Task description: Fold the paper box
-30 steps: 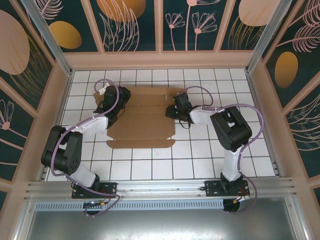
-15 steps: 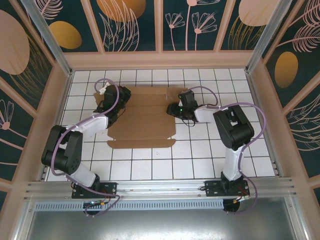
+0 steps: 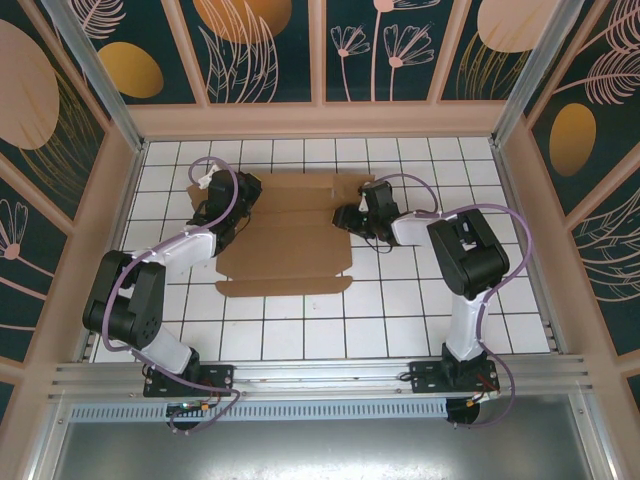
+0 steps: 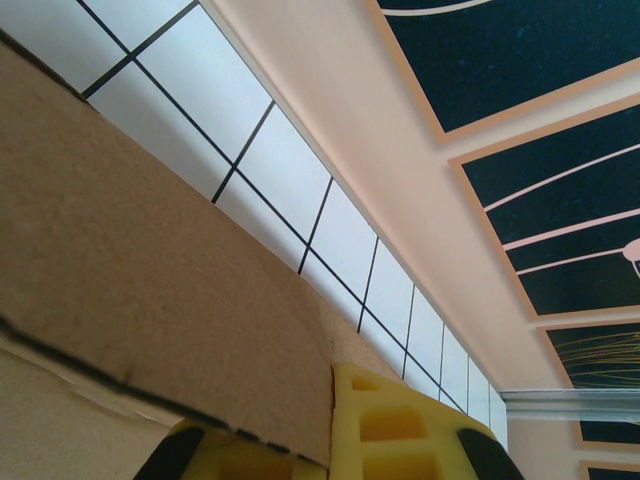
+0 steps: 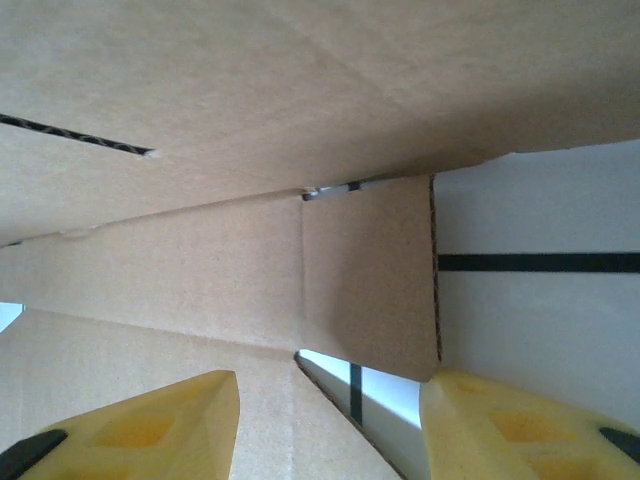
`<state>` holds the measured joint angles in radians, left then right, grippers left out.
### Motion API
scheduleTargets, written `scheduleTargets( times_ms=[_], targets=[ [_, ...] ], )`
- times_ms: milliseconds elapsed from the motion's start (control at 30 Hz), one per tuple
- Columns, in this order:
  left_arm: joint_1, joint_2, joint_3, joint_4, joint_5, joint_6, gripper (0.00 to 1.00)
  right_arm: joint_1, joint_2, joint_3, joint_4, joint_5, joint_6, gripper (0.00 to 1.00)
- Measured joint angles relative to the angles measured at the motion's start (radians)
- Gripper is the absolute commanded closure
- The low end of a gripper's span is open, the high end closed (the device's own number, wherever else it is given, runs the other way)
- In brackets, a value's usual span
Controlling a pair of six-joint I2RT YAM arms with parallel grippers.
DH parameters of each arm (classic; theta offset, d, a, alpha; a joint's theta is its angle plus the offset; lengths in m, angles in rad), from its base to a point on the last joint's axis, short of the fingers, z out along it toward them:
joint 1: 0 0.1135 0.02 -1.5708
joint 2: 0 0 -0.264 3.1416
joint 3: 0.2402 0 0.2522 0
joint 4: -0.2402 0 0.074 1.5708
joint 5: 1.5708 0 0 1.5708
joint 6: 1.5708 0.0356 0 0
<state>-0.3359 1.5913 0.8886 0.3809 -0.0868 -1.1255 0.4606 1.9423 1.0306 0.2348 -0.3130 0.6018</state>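
Observation:
The paper box (image 3: 285, 235) is a brown cardboard sheet with flaps, lying mostly flat on the white tiled floor. My left gripper (image 3: 236, 194) sits at its far left part. In the left wrist view that gripper (image 4: 335, 445) is shut on a cardboard edge (image 4: 150, 280), which runs between the yellow fingers (image 4: 400, 430). My right gripper (image 3: 350, 215) is at the box's right edge. Its yellow fingertips (image 5: 170, 420) stand apart, open, just short of a small raised side flap (image 5: 370, 280) with crease lines beside it.
White tiles with black grout (image 3: 400, 310) surround the box. Peach-coloured walls (image 3: 320, 120) close the back and sides. The aluminium rail with both arm bases (image 3: 320, 380) runs along the near edge.
The right wrist has turned and swung a little toward the back wall at the box's right edge, its jaws slightly wider. The left arm and the box have stayed put.

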Motion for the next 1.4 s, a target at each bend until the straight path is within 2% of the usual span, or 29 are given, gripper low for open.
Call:
scheduleTargets(
  times_ms=[367, 567, 700, 867, 1200, 1400],
  targets=[
    [0.000, 0.000, 0.008, -0.015, 0.000, 0.000, 1.00, 0.030, 0.005, 0.018, -0.034, 0.114, -0.048, 0.48],
    [0.000, 0.000, 0.008, -0.015, 0.000, 0.000, 1.00, 0.048, 0.027, 0.077, -0.113, 0.187, -0.073, 0.47],
    [0.000, 0.000, 0.008, -0.015, 0.000, 0.000, 1.00, 0.051, 0.048, 0.119, -0.157, 0.190, -0.073, 0.47],
    [0.000, 0.000, 0.008, -0.015, 0.000, 0.000, 1.00, 0.034, 0.053, 0.115, -0.122, 0.111, -0.059, 0.47],
    [0.007, 0.000, 0.007, -0.015, -0.003, 0.000, 1.00, -0.007, 0.066, 0.014, 0.187, -0.150, 0.082, 0.49],
    [0.009, 0.000, 0.007, -0.015, -0.005, 0.000, 1.00, -0.022, 0.066, -0.020, 0.308, -0.234, 0.146, 0.50]
  ],
)
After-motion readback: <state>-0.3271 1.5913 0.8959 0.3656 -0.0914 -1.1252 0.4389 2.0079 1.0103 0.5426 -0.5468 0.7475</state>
